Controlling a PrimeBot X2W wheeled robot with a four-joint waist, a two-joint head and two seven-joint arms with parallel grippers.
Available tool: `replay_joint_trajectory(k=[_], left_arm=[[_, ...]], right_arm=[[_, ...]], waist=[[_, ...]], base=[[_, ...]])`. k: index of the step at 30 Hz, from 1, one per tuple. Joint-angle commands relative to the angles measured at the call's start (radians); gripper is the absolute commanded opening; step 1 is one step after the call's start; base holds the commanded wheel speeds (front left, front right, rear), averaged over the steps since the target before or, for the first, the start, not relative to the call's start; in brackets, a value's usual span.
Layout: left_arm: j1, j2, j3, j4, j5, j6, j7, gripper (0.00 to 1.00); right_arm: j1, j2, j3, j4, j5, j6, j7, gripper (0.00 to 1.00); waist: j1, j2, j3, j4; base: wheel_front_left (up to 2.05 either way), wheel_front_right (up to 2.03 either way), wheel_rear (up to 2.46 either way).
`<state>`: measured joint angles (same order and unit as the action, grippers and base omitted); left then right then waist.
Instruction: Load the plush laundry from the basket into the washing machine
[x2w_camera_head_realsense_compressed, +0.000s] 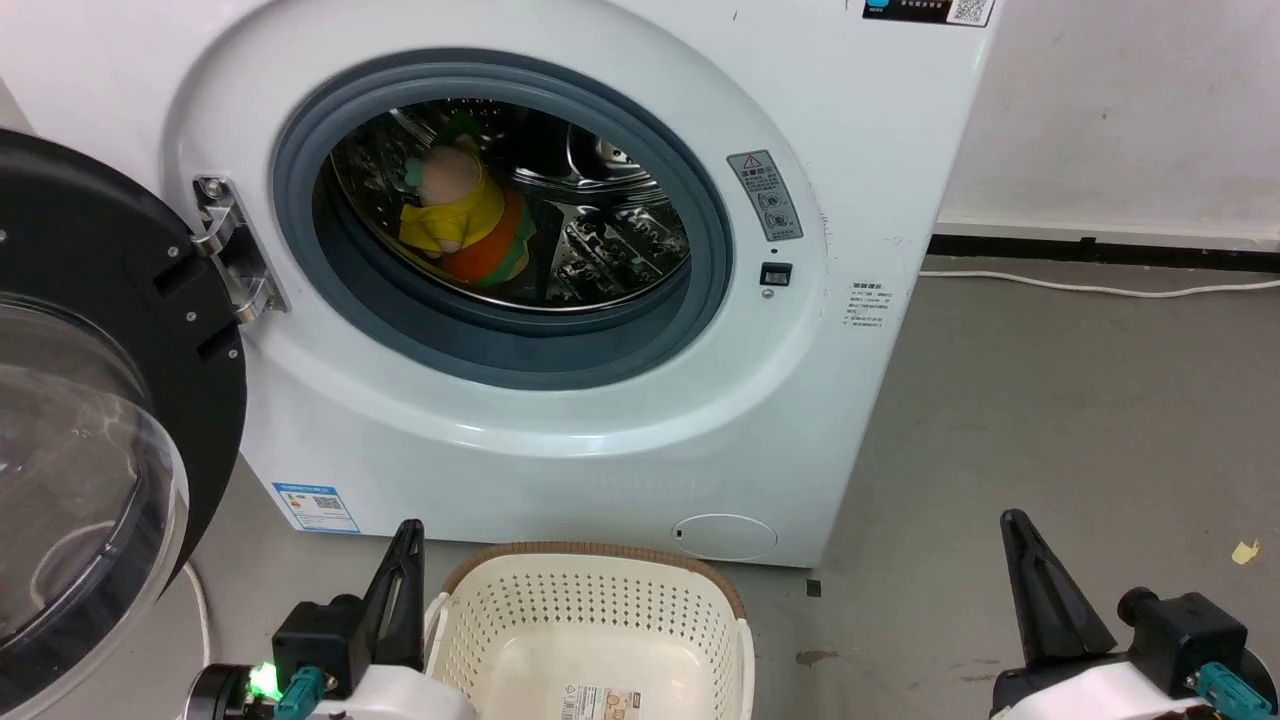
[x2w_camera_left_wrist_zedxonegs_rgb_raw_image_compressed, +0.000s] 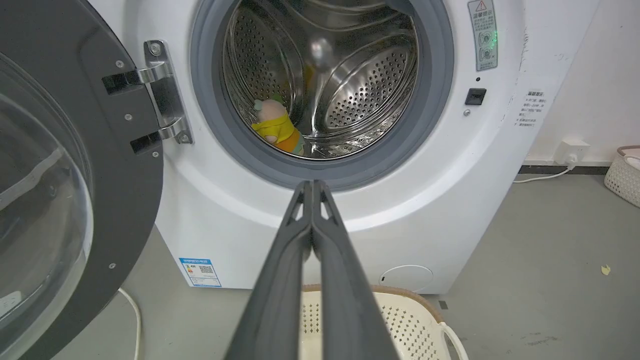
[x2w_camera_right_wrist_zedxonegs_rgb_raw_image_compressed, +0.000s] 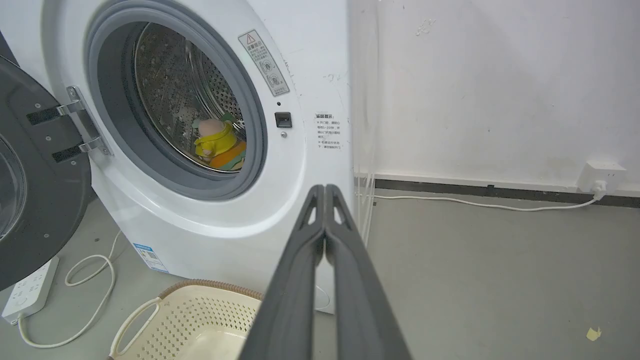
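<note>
The plush laundry, peach-pink head, yellow top and orange and green lower part, lies inside the steel drum of the white washing machine, whose round door hangs open at the left. The toy rests low in the drum in the left wrist view, and the toy shows through the opening in the right wrist view. The cream basket stands on the floor before the washer with nothing in it but its label sticker. My left gripper is shut beside the basket's left rim. My right gripper is shut over the floor at the right.
A white cable runs along the black skirting behind the washer. A power strip and a coiled cord lie on the grey floor under the open door. Another pale basket stands by the wall at far right.
</note>
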<state>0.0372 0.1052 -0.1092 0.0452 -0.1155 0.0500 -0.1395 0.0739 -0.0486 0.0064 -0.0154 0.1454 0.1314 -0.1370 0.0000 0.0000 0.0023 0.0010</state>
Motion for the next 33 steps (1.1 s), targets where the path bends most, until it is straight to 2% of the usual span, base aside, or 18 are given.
replay_joint_trajectory(k=[1, 33], left_arm=[[-0.014, -0.007, 0.008, -0.006, 0.011, -0.002, 0.008, 0.0], [-0.026, -0.031, 0.058, -0.026, 0.063, -0.026, 0.074, 0.0]], right_arm=[[-0.016, -0.001, -0.001, 0.004, -0.01, 0.0, 0.005, 0.0], [-0.045, -0.001, -0.004, 0.009, -0.077, -0.001, 0.071, 0.0]], waist=[[0.0, 0.0, 0.0, 0.0], [0.0, 0.0, -0.001, -0.001]], base=[[0.0, 0.0, 0.0], [0.0, 0.0, 0.0]])
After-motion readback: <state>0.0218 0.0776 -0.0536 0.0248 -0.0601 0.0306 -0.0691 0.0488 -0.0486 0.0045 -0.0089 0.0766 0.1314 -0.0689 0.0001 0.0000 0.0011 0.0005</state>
